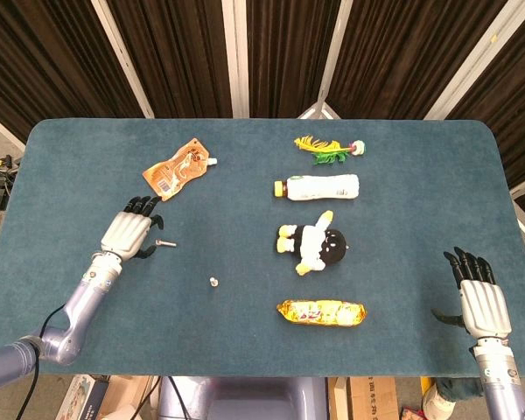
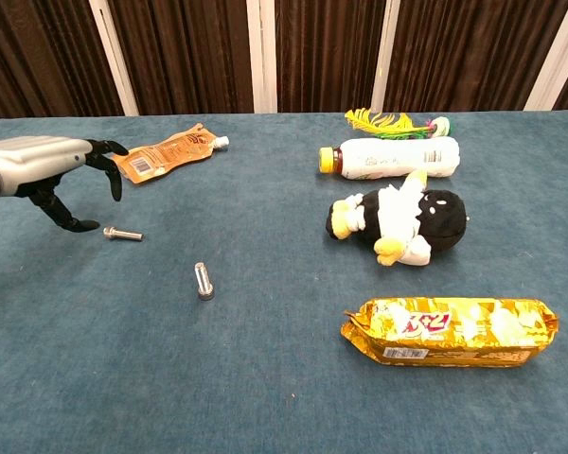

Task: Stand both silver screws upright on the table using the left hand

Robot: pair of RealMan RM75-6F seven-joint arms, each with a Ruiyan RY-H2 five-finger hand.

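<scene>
One silver screw [image 1: 164, 243] [image 2: 123, 233] lies on its side on the blue table [image 1: 87, 175], just right of my left hand [image 1: 129, 234] [image 2: 45, 168]. That hand hovers with fingers spread and holds nothing; in the chest view its thumb tip sits close to the screw's head. The other silver screw [image 1: 213, 282] [image 2: 203, 281] stands upright nearer the front, apart from the hand. My right hand [image 1: 483, 297] hovers open at the table's front right edge, seen only in the head view.
An orange pouch [image 1: 178, 168] lies behind the left hand. Right of centre are a white bottle [image 1: 318, 186], a black-and-white plush toy [image 1: 315, 245], a gold snack pack [image 1: 321, 311] and a yellow-green feathery toy [image 1: 329, 148].
</scene>
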